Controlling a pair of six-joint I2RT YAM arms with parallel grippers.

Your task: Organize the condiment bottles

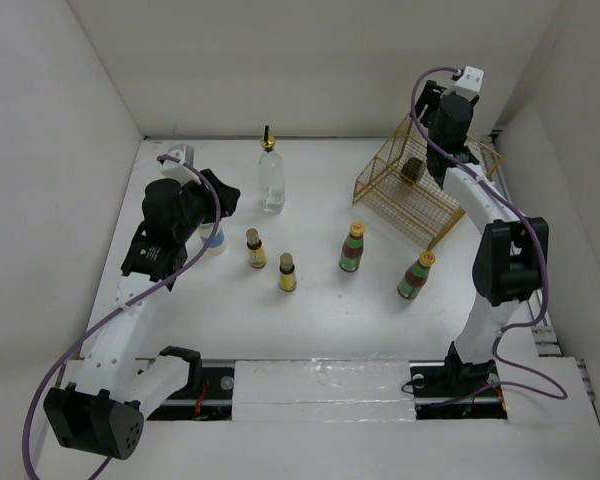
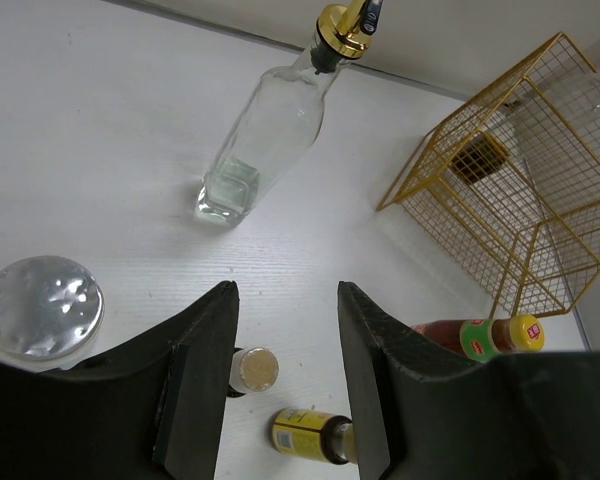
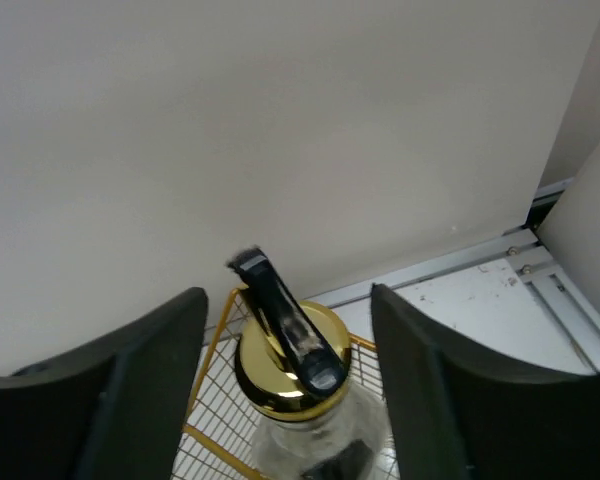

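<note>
1. Right wrist view: the right gripper point(image 3: 287, 300) stands with its jaws apart on either side of a tall clear glass bottle with a gold pourer point(image 3: 290, 375). There is a gap on each side and neither finger touches the bottle. It appears to stand upright inside the gold wire basket point(image 1: 427, 212), so I judge this to be the release at the end of the first placement.
2. The left gripper point(image 2: 286, 292) hangs with its jaws parted and nothing between them, just above the white bottle with a blue band point(image 1: 215, 240).
3. Six bottles stand outside the basket:
   - the white bottle
   - the second tall clear glass bottle with a gold pourer point(image 1: 271, 178)
   - two small yellow bottles with brown caps point(image 1: 256, 250) point(image 1: 287, 273)
   - two bottles with green-and-red labels and yellow caps point(image 1: 353, 248) point(image 1: 416, 276)
4. The next move probably calls for a straight lift. The black spout juts up between the fingers, so any sideways drift would likely catch it.
5. After that, the green-and-red bottle nearest the right arm looks like the easiest pick.
6. The basket sits in the far right corner, near the white enclosure walls point(image 1: 540, 90), so room there is tight.
7. The white table point(image 1: 320, 330) is bare between the row of bottles and the arm bases, which gives good room for swinging. The small bottles stand near one another, so approaches should come from above.
</note>
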